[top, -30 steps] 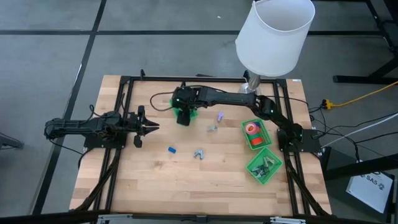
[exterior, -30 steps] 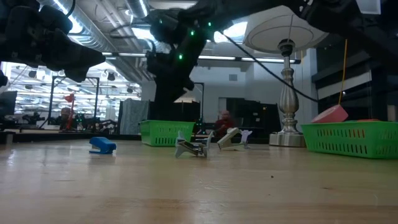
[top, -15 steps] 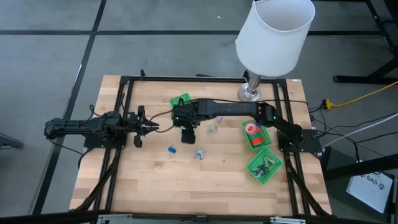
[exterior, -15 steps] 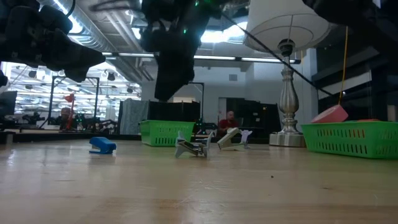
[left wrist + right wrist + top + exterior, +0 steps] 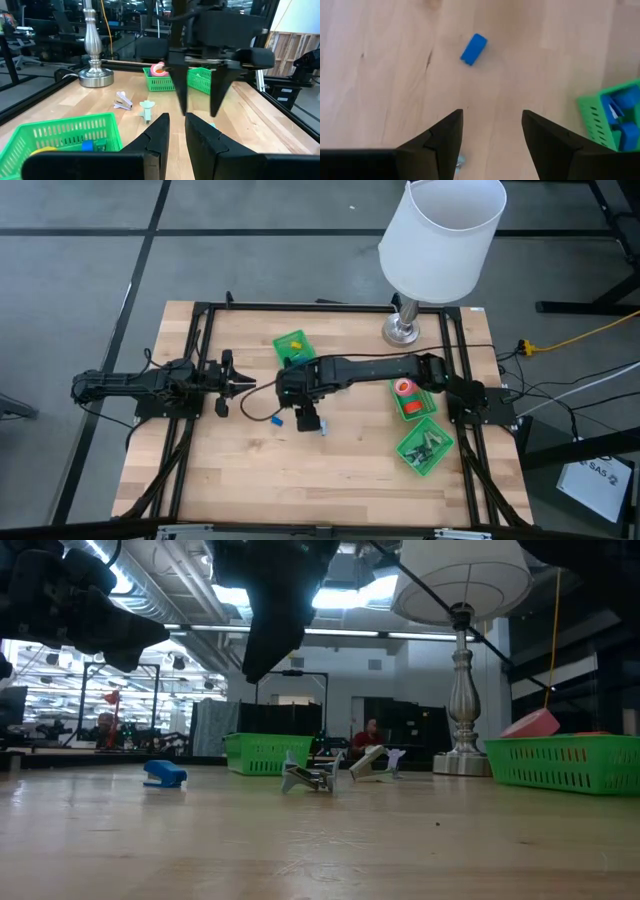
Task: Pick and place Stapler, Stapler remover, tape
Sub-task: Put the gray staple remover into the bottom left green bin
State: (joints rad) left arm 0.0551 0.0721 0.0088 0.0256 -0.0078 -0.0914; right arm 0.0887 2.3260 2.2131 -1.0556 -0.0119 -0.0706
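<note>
1. The left gripper [image 5: 243, 384] waits over the left part of the light wooden table [image 5: 240, 480], its two dark fingers [image 5: 159, 131] drawn close with only a narrow slot between them, pinching nothing.
2. The small blue oblong plastic stapler [image 5: 275, 420] lies flat on the bare wood left of centre. It looks light, rigid and smooth, so it may skid; I would take it across its short sides.
3. The right gripper [image 5: 307, 423] hangs above the table middle, fingers [image 5: 445, 137] spread and empty, the blue stapler just ahead of them in the right wrist view.
4. The grey metal claw-shaped staple remover [image 5: 308, 778] sits near the centre: stiff, springy and awkward, best pinched across its body.
5. The small green plastic basket [image 5: 291, 346] stands behind, holding small staplers.
6. On the right, the red and pink tape rolls [image 5: 404, 389] already lie in another green basket [image 5: 409, 411].
</note>
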